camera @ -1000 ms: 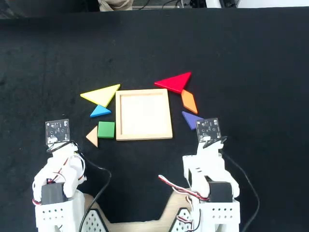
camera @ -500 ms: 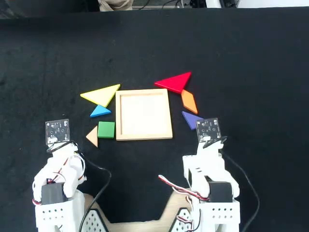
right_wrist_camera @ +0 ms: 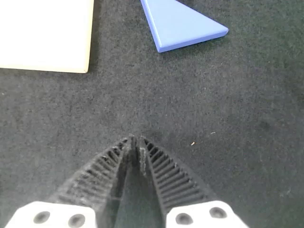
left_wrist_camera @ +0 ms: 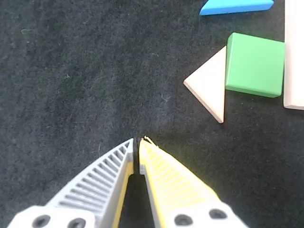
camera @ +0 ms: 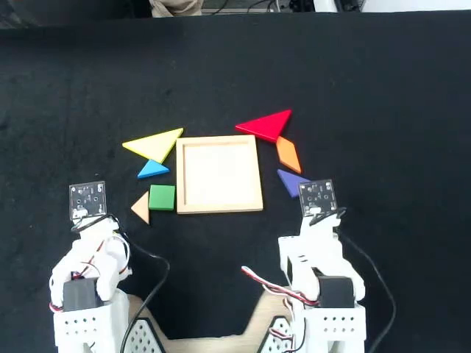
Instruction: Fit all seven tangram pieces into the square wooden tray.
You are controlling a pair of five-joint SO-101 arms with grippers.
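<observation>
The square wooden tray (camera: pixel 219 207) lies empty mid-table. Left of it are a yellow triangle (camera: pixel 154 144), a light blue triangle (camera: pixel 152 169), a green square (camera: pixel 162 197) and a tan triangle (camera: pixel 141 208). To the tray's right lie a red triangle (camera: pixel 266 124), an orange parallelogram (camera: pixel 289 154) and a purple-blue triangle (camera: pixel 291 181). My left gripper (left_wrist_camera: pixel 136 141) is shut over bare cloth, short of the tan triangle (left_wrist_camera: pixel 209 92) and green square (left_wrist_camera: pixel 255 64). My right gripper (right_wrist_camera: pixel 135 138) is shut too, short of the purple-blue triangle (right_wrist_camera: pixel 180 22) and the tray's corner (right_wrist_camera: pixel 71 57).
Black cloth covers the table (camera: pixel 383 110). Both arm bases (camera: pixel 85 309) sit at the near edge, with cables between them. Wide open cloth lies beyond the pieces and to both sides.
</observation>
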